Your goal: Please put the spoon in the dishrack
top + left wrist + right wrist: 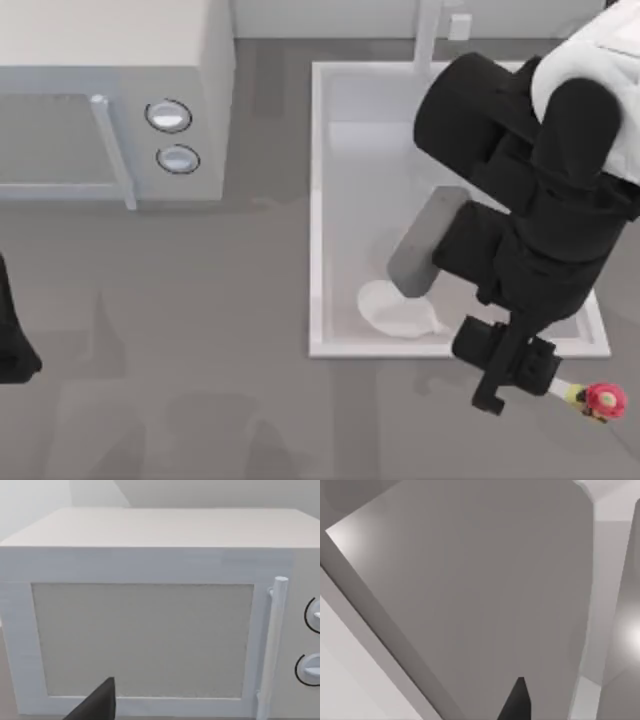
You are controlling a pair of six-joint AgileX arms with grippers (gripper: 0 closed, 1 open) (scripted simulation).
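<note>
Right gripper (520, 375) holds spoon (590, 396) over sink (318, 200) edge.

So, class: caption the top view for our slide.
Right gripper over the sink, holding the spoon; microwave at left.

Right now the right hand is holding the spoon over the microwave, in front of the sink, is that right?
Not quite. In the top view the right hand holds the spoon over the front edge of the sink; the microwave sits far to the left.

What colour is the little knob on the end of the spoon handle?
Red and yellow, on the spoon sticking out past the right tool; the top view shows it best.
</note>
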